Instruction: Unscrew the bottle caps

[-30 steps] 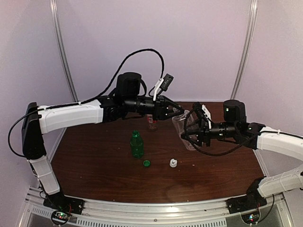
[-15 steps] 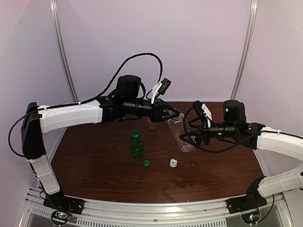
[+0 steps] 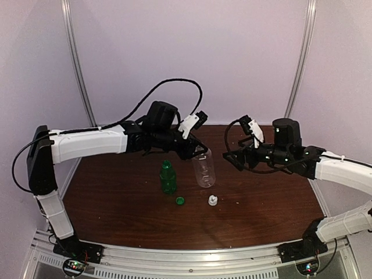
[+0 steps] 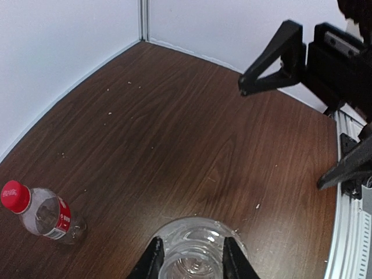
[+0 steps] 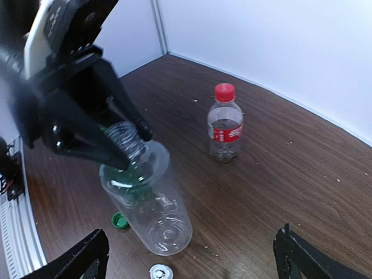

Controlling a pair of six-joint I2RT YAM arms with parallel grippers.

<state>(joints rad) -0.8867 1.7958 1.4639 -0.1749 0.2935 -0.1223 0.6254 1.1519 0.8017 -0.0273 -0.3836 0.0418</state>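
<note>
My left gripper (image 4: 192, 264) is shut on the bare threaded neck of the tall clear bottle (image 3: 203, 170), which hangs tilted over the middle of the table. I cannot tell whether its base touches the wood. My right gripper (image 5: 192, 258) stands wide open to the right of that bottle, apart from it. The green bottle (image 3: 168, 177) stands capless, with the green cap (image 3: 180, 201) and the white cap (image 3: 213, 200) loose on the table in front. The short red-label bottle (image 5: 225, 129) stands upright farther back, its red cap (image 5: 224, 92) on.
The brown table (image 3: 116, 197) is closed in by white walls at the back and sides. A metal rail (image 3: 192, 256) runs along the near edge. My left arm (image 3: 93, 142) reaches across the back left of the table.
My right gripper has opened, let go of the clear bottle and drawn back to the right. The left gripper has carried the bottle by its neck leftward and nearer the caps.
</note>
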